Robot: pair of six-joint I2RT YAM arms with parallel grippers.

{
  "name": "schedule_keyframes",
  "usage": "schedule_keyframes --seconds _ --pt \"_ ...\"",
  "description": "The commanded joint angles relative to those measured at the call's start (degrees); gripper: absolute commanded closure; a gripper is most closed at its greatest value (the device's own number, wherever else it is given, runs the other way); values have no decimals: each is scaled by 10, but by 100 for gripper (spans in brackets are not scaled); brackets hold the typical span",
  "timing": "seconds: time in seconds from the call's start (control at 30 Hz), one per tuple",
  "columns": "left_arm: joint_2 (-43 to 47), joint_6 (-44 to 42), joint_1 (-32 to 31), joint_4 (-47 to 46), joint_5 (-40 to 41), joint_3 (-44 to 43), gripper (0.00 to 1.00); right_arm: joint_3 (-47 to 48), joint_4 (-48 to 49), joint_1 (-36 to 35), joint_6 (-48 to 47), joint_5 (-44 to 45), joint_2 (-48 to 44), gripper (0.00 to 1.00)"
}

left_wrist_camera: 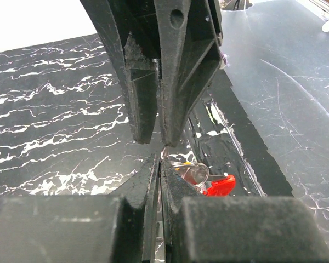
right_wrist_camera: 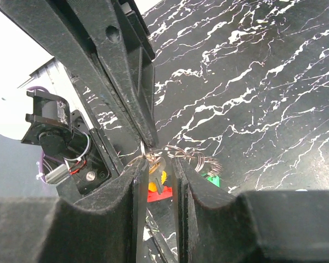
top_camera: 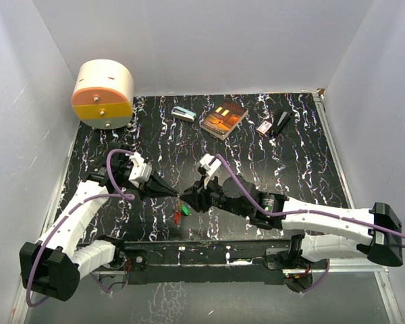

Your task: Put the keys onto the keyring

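keys (right_wrist_camera: 153, 190) under keyring (right_wrist_camera: 193, 159), book (top_camera: 223, 119) far behind

The top camera looks steeply down from high on the near side of the keys (top_camera: 179, 214), far enough back to show the whole marbled table (top_camera: 290, 162). The left wrist camera peers along its own fingers (left_wrist_camera: 142, 181) at the keys (left_wrist_camera: 222, 185) from very close (angled down at the tabletop). The right wrist camera faces it across them, so all three views share the keys (right_wrist_camera: 153, 192).

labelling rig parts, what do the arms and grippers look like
Both the left arm and right arm have white shells with black joints. A purple cable loops along each. The left gripper and right gripper are black with long tapered fingers.
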State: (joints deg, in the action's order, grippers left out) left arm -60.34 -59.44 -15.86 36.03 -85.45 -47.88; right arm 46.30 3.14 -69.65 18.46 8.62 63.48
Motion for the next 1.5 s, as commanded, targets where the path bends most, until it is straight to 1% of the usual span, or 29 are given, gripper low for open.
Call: schedule_keyframes --seconds 0.0,0.43,0.6,0.9,1.23,1.47 --pt "1 -11 2 6 -43 2 100 40 25 1 -12 -20 8 71" --pt "2 -8 2 0 -37 2 100 47 18 0 -2 -28 19 71" --pt "2 12 1 -22 -31 8 100 46 9 0 5 -21 5 71" --pt "3 18 2 -30 -25 9 100 45 1 0 17 -24 2 71" --pt "3 33 2 -46 -19 7 100 45 -5 -3 30 -20 -4 67" --pt "4 27 2 -28 -26 0 100 51 12 -3 12 -5 12 67"
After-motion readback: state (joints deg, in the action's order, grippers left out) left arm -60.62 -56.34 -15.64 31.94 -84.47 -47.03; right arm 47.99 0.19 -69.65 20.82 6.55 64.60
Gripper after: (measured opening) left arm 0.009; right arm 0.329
